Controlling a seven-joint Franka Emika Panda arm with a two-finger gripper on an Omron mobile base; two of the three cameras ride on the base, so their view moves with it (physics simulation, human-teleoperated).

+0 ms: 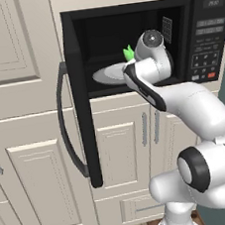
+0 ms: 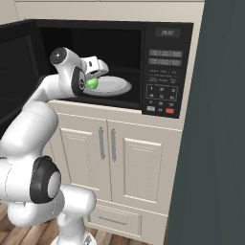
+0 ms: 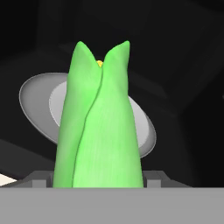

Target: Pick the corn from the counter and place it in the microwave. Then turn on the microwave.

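Tool [image 3: 98,181] pinching corn [image 3: 98,131] by its base, inside microwave [image 1: 184,30] w/ door [image 1: 82,113] swung open at left. Corn above near edge of glass turntable plate [image 2: 115,86]; contact w/ plate can't tell.

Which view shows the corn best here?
The hand view: the corn stands large and unobstructed, husk tips pointing up in front of the microwave plate. The left base view shows leaf tips; the right base view, a green patch by the gripper.
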